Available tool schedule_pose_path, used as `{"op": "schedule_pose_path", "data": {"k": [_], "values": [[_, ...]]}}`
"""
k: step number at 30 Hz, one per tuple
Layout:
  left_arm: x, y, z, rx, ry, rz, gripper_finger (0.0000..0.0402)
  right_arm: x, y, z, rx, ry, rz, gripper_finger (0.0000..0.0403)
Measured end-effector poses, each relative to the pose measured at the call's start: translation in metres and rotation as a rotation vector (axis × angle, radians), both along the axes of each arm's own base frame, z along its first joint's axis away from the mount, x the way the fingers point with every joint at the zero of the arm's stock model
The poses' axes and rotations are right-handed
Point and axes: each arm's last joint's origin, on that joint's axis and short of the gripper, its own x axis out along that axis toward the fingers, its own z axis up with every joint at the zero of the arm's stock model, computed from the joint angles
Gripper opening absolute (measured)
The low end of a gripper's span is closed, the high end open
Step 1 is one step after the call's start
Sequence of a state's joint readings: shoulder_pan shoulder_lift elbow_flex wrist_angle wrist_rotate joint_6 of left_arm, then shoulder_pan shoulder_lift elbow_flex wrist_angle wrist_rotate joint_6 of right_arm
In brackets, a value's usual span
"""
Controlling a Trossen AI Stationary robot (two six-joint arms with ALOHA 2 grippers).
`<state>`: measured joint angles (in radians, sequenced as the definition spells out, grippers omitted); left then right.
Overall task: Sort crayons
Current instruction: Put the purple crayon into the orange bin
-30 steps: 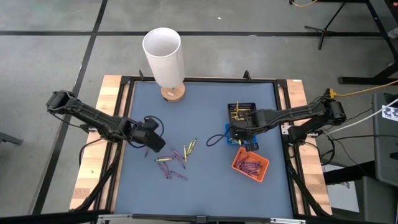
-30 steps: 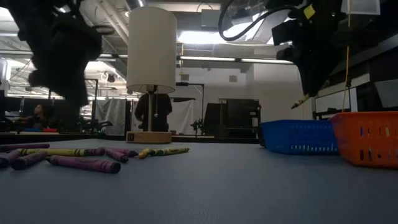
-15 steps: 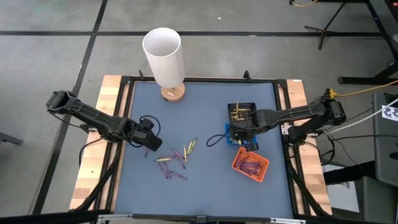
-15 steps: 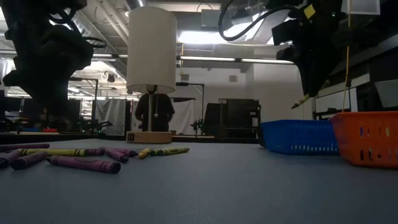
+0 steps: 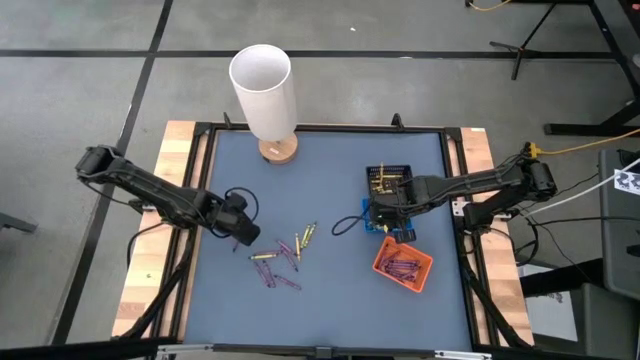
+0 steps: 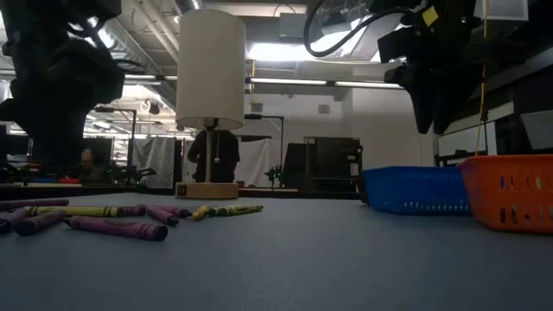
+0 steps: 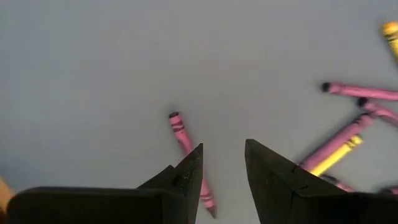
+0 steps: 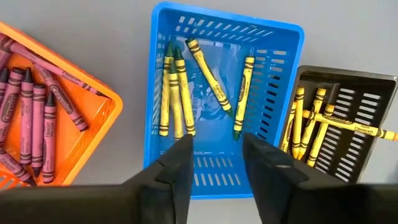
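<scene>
The blue mat lies bare between the loose crayons and my blue tray. My right gripper hangs above that tray's near rim, fingers apart, empty. My left gripper, parted, hovers beside the crayon pile.

A blue-grey flat table carries a white cylindrical lamp on a round wooden base at its far edge, loose purple and yellow crayons left of centre, and black, blue and orange slotted plastic trays toward the right edge.
</scene>
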<state>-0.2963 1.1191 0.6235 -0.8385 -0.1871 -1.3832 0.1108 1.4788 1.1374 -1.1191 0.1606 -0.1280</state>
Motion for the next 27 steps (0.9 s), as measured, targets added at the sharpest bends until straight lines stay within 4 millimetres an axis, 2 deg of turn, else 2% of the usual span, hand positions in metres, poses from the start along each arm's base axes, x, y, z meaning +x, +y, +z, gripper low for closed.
{"op": "schedule_pose_path", "data": {"k": [17, 23, 27], "values": [[0.009, -0.023, -0.044, 0.032, 0.268, -0.018, 0.0104, 0.000, 0.000, 0.000, 0.001, -0.003, 0.000, 0.0143], [0.011, -0.025, -0.049, 0.027, 0.292, -0.020, 0.0102, 0.000, 0.000, 0.000, 0.001, -0.002, 0.000, 0.0143], [0.012, -0.025, -0.049, 0.023, 0.289, -0.021, 0.0085, -0.002, 0.000, 0.000, -0.003, 0.024, 0.008, 0.0143]]}}
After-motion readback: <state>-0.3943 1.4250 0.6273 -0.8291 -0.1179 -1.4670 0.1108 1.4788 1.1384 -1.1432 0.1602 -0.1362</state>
